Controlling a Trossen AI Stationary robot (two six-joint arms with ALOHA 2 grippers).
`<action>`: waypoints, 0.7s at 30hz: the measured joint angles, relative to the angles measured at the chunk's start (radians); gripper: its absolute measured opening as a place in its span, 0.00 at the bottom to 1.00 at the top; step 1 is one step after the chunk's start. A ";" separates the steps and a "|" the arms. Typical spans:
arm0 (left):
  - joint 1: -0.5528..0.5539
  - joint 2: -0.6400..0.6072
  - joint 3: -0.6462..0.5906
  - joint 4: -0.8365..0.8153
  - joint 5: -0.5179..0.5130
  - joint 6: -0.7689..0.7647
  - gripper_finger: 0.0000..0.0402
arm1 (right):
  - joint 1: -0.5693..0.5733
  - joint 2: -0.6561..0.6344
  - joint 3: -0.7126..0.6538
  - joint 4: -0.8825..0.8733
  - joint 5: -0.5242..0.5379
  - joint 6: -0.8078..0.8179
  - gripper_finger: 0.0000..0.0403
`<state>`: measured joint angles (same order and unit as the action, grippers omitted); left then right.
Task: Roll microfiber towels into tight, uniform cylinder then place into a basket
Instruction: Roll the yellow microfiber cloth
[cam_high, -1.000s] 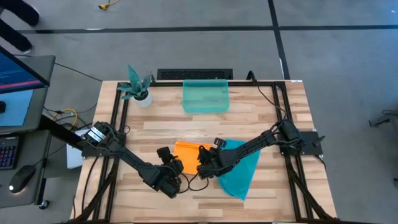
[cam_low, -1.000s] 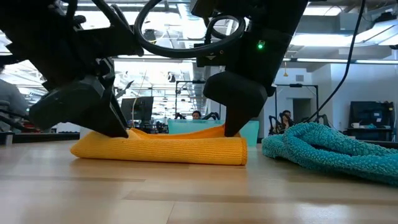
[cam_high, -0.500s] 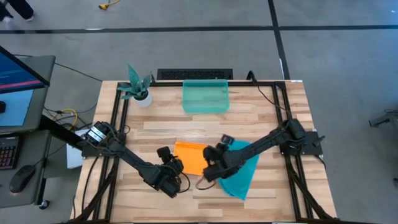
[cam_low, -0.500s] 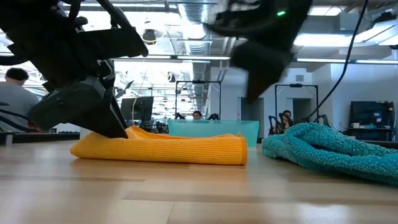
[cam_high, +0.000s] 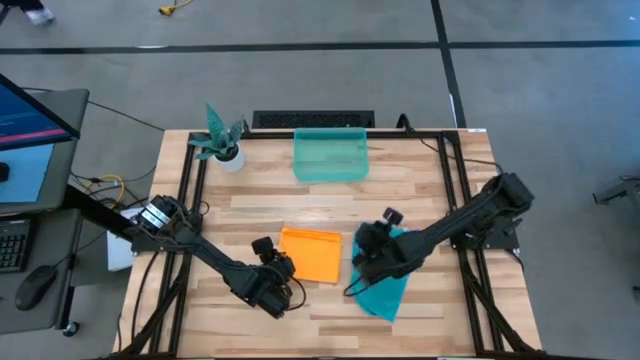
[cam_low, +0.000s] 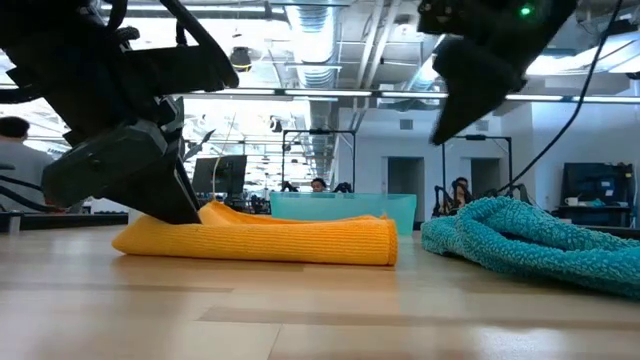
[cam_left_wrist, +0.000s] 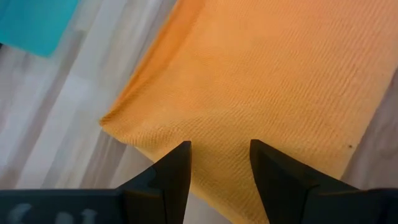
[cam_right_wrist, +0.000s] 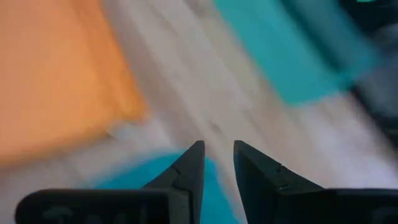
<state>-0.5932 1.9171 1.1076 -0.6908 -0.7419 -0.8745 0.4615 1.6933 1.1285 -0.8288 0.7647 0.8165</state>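
The orange-yellow towel (cam_high: 312, 256) lies folded flat on the table; it also shows in the low view (cam_low: 270, 238). My left gripper (cam_high: 276, 272) stands at its near left corner, fingers apart, tips down on the cloth (cam_left_wrist: 217, 155). My right gripper (cam_high: 366, 256) hangs raised and empty over the rumpled teal-blue towel (cam_high: 388, 280), a narrow gap between its fingers (cam_right_wrist: 214, 163); in the low view it is high above that towel (cam_low: 530, 240). The teal-green basket (cam_high: 330, 156) stands at the far middle. My left gripper rests both fingertips (cam_left_wrist: 177, 163) on top of the orange towel near its near left corner (cam_left_wrist: 143, 124), the cloth showing flat between them. The fingers come slanting down from the table's left (cam_low: 185, 205). The towel lies flat on the table.
A small potted plant (cam_high: 222, 142) stands at the far left. Black frame rails run along the table's left (cam_high: 186, 200) and right (cam_high: 452, 170) sides. Bare wood lies between the towels and the basket.
My right gripper has lifted off the orange towel's right end and gone up and toward the table's right edge, and now hangs over the teal-blue towel. The orange towel has stayed folded in place.
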 joint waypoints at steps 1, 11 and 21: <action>0.002 0.000 0.000 0.002 0.013 -0.002 0.39 | -0.004 -0.024 -0.040 0.063 -0.027 -0.038 0.26; 0.001 0.000 0.000 0.004 0.062 -0.033 0.39 | -0.113 0.010 -0.157 0.697 -0.314 -0.313 0.27; 0.001 0.000 0.000 -0.002 0.073 -0.086 0.39 | -0.194 0.185 -0.141 0.826 -0.457 -0.372 0.27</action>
<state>-0.5919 1.9171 1.1076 -0.6924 -0.6689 -0.9608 0.2678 1.8783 0.9878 -0.0024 0.3079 0.4442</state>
